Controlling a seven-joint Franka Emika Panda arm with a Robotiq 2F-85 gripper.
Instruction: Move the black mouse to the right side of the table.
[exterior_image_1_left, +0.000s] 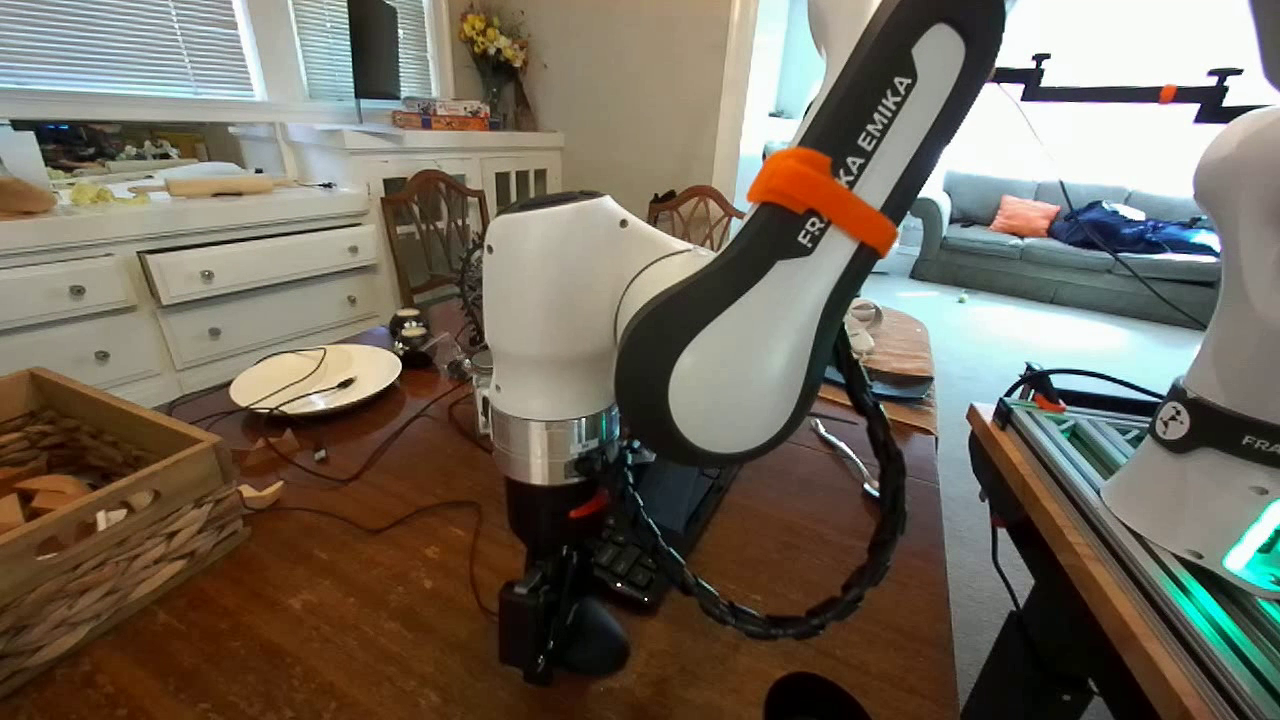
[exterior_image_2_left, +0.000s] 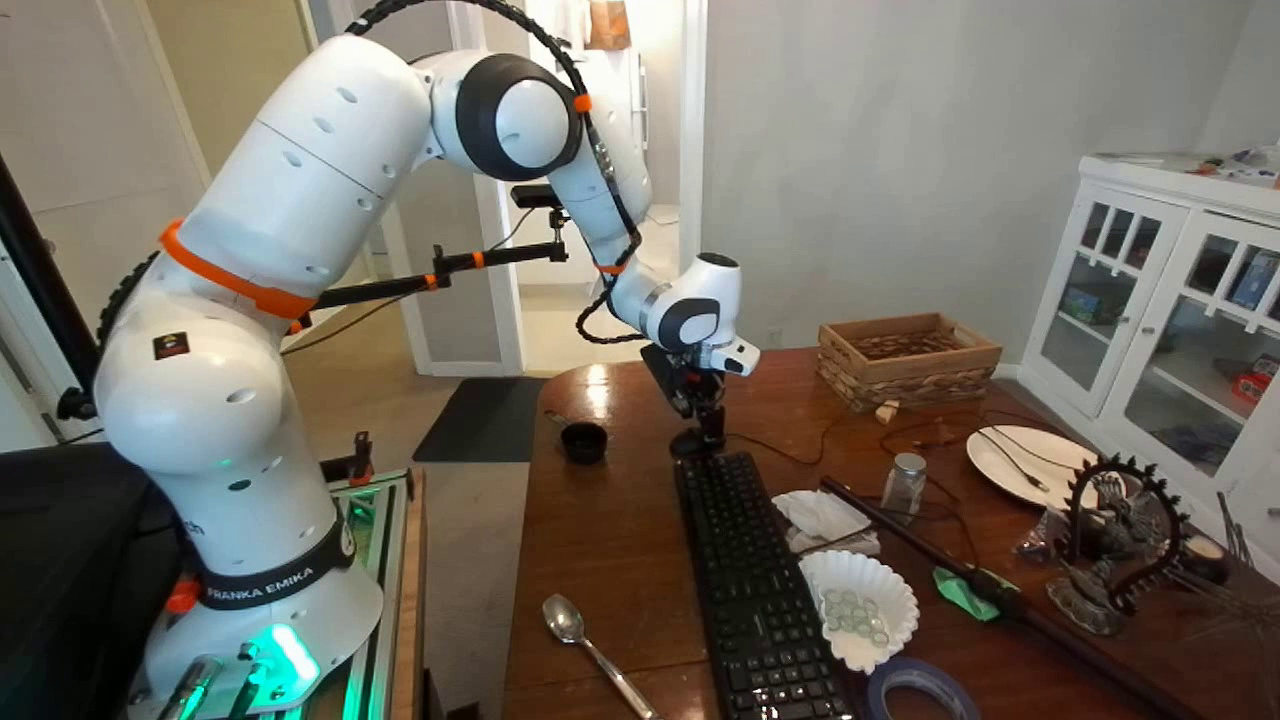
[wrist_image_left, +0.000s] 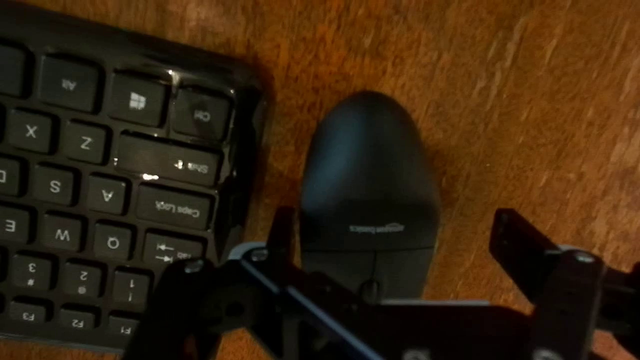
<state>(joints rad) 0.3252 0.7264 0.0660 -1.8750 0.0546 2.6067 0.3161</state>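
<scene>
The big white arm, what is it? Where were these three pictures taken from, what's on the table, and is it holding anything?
That's a robot arm, a machine with joints that bend a bit like yours. Two pictures look on from different places outside the robot; the close-up looks down from its wrist. On the wooden table are, among other things, a keyboard, a spoon, a white plate, a basket and a black mouse, the computer kind. At the arm's tip is the end effector, its grabbing part. It is open: the close-up shows the mouse between its two sides, with a gap beside one, so it seems to hold nothing.
</scene>
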